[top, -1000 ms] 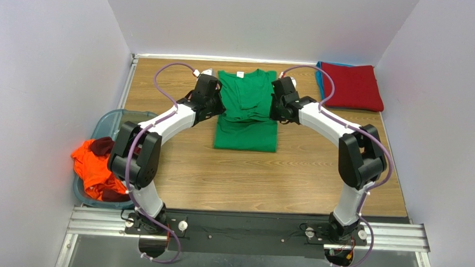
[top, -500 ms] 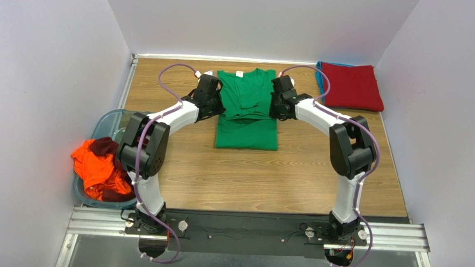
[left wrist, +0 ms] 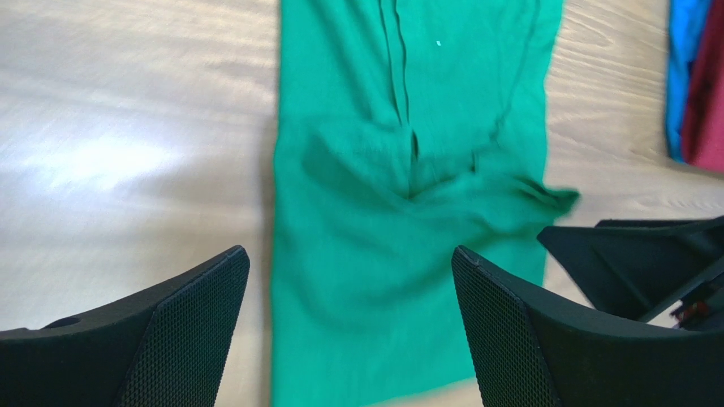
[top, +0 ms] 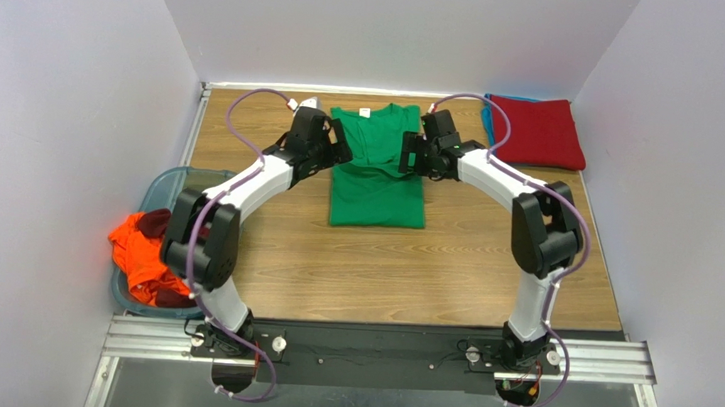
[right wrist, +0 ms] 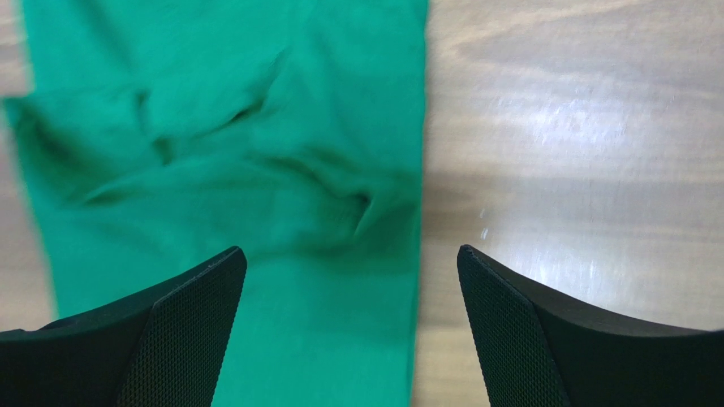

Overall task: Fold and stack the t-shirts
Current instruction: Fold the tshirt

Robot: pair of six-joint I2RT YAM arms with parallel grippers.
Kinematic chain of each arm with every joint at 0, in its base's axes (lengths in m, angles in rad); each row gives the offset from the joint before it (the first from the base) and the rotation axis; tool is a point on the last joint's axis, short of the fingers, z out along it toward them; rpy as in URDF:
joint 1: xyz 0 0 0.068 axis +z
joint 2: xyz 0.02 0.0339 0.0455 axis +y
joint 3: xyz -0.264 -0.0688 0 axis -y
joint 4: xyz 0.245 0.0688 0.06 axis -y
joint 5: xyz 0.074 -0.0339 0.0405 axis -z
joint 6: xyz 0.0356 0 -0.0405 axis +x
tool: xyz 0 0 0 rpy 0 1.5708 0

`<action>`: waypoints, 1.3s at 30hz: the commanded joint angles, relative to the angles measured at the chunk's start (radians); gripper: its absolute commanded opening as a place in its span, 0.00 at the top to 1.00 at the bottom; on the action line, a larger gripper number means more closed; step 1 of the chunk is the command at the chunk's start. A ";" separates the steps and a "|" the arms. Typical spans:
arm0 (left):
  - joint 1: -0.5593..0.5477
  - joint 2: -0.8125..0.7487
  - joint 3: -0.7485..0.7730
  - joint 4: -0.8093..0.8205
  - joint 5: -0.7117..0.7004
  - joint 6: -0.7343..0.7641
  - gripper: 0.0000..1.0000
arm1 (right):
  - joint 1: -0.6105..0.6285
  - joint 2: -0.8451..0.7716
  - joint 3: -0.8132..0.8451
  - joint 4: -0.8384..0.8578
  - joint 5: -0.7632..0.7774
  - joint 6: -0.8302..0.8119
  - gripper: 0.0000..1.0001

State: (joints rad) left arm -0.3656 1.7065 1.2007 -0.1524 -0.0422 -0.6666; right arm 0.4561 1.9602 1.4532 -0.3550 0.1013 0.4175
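Note:
The green t-shirt [top: 379,171] lies flat mid-table as a narrow lengthwise strip, its sides folded inward, with the white neck tag [top: 366,113] at the far end. My left gripper [top: 338,146] hovers at its left edge, open and holding nothing; in the left wrist view the green cloth [left wrist: 408,212] lies below the left gripper [left wrist: 348,280]. At the right edge my right gripper [top: 409,157] is open and empty too, over the cloth's [right wrist: 229,170] right border, its jaws [right wrist: 350,280] spread wide. A folded red t-shirt [top: 536,131] rests on a teal-blue one [top: 486,122] at the far right.
A translucent bluish tub [top: 167,190] stands at the left edge, with an orange shirt [top: 141,256] and a dark maroon one [top: 157,221] spilling over it. White walls close in the table on three sides. The right gripper's body [left wrist: 633,254] shows in the left wrist view.
Both grippers went from shut to open, letting go of the green shirt's folded sides. Both arms shifted slightly toward the far end, and the cloth now lies flatter.

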 commanded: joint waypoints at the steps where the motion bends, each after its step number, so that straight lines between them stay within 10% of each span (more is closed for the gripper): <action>1: 0.007 -0.168 -0.097 0.002 -0.036 -0.013 0.04 | 0.001 -0.121 -0.063 0.010 -0.097 0.001 0.00; 24: 0.004 -0.879 -0.777 0.148 -0.005 -0.154 0.03 | 0.139 0.129 0.064 0.083 -0.184 -0.078 0.00; 39: 0.004 -0.814 -0.771 0.180 -0.007 -0.154 0.02 | 0.132 0.304 0.294 0.082 0.064 -0.131 0.00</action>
State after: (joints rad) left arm -0.3656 0.8673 0.4168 0.0036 -0.0471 -0.8154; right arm 0.5900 2.2024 1.6714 -0.2855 0.0406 0.3260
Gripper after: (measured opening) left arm 0.974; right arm 0.997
